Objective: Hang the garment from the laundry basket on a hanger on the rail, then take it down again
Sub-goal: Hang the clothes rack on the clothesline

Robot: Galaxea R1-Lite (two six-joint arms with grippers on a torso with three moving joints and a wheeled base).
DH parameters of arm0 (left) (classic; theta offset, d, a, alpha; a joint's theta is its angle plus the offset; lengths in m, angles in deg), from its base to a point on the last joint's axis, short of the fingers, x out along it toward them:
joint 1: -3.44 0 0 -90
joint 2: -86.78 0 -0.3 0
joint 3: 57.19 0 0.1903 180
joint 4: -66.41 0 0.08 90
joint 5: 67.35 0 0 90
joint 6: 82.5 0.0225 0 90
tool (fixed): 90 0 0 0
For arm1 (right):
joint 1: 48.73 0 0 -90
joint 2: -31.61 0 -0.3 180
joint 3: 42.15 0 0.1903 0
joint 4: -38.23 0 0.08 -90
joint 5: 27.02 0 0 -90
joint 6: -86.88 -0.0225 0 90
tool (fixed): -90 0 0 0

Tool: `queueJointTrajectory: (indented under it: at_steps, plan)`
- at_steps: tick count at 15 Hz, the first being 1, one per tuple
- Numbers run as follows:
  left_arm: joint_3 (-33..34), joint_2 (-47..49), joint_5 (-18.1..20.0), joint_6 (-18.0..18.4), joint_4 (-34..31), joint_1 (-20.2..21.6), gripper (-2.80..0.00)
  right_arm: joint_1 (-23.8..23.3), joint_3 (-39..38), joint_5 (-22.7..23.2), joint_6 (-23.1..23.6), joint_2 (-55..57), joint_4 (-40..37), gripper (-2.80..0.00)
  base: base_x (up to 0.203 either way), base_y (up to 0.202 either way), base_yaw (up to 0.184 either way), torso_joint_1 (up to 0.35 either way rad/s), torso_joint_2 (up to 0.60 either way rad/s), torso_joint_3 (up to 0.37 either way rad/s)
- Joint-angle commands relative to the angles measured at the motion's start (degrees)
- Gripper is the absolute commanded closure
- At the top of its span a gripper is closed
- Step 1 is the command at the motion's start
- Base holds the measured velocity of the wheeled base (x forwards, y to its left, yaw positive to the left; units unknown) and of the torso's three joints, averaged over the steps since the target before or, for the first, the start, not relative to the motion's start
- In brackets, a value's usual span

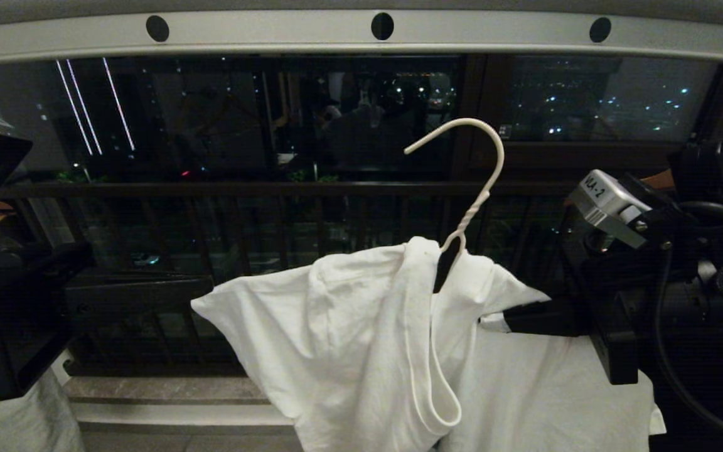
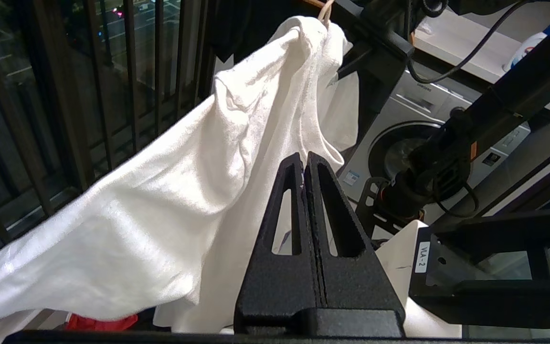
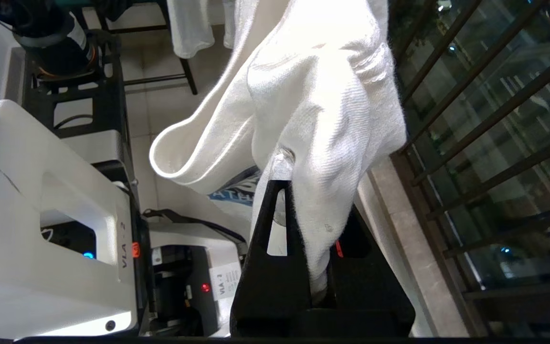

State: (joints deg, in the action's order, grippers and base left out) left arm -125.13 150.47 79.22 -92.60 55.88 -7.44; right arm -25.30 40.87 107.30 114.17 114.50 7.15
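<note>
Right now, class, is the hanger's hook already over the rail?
No: in the head view the hanger's hook hangs free, well below the rail, touching nothing.

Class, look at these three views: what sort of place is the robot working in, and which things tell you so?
Probably a home laundry balcony at night. A drying rail runs overhead, a dark barred railing fronts city lights, and a front-loading washing machine stands behind. A white T-shirt sits on a wire hanger.
</note>
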Motion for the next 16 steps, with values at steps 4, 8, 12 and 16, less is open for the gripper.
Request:
queueJointTrajectory:
  at_steps: [4, 8, 12, 16]
  plan:
    - [0.0, -0.3, 0.3, -0.1, -0.1, 0.0, 0.00, -0.1, -2.8, 0.2, 0.2, 1.2, 3.3, 0.00, 0.000, 0.000, 0.000, 0.000, 0.00, 0.000]
    - [0.0, -0.3, 0.3, -0.1, 0.0, 0.0, 0.00, -0.1, -4.5, 0.1, -0.2, 0.5, 4.5, 0.00, 0.000, 0.000, 0.000, 0.000, 0.00, 0.000]
    - [-0.1, -0.6, 0.3, -0.1, -0.1, 0.0, 0.00, 0.1, -4.5, 0.4, -0.2, 0.9, 5.0, 0.00, 0.000, 0.000, 0.000, 0.000, 0.00, 0.000]
    - [-0.4, -3.0, 0.2, -0.2, -0.3, -0.9, 0.00, 3.9, -4.5, 0.2, -4.0, 1.3, 10.2, 0.00, 0.000, 0.000, 0.000, 0.000, 0.00, 0.000]
